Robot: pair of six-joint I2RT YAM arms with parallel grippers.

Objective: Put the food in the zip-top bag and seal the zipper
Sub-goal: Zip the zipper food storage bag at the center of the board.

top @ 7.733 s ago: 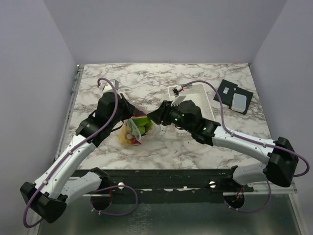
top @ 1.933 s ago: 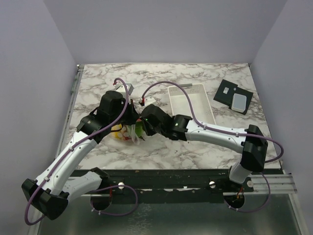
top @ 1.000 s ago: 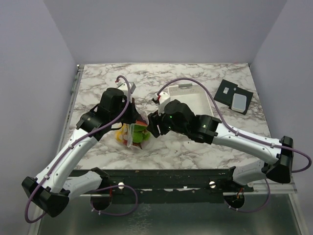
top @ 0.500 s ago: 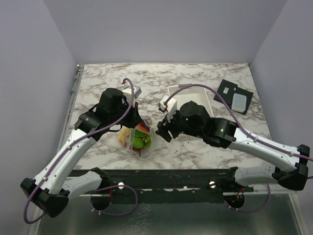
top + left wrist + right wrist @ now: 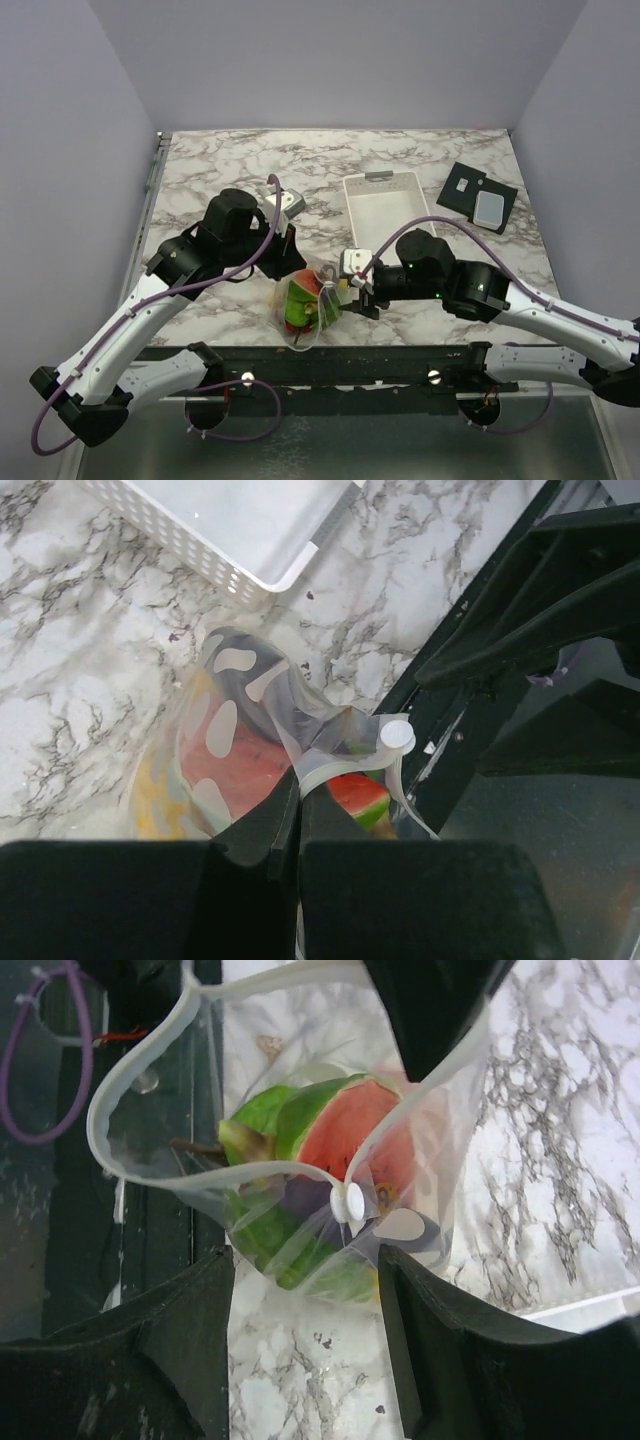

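Marble table (image 5: 300, 160), pale lilac walls (image 5: 330, 60).
A white basket (image 5: 388, 205) sits right of centre on the table; at the upper right lies a black square (image 5: 462, 188), well apart from it, with a pale rectangle (image 5: 489, 207) resting on its right part.

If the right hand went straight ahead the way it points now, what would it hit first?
Probably the zip-top bag, near its white tab. The open right hand faces it, though depth is unclear.

Left gripper (image 5: 298, 798): jaws pinched together on the far edge of the zip-top bag (image 5: 303, 312). Right gripper (image 5: 305, 1285): jaws spread wide, just right of the bag, pointing toward it.
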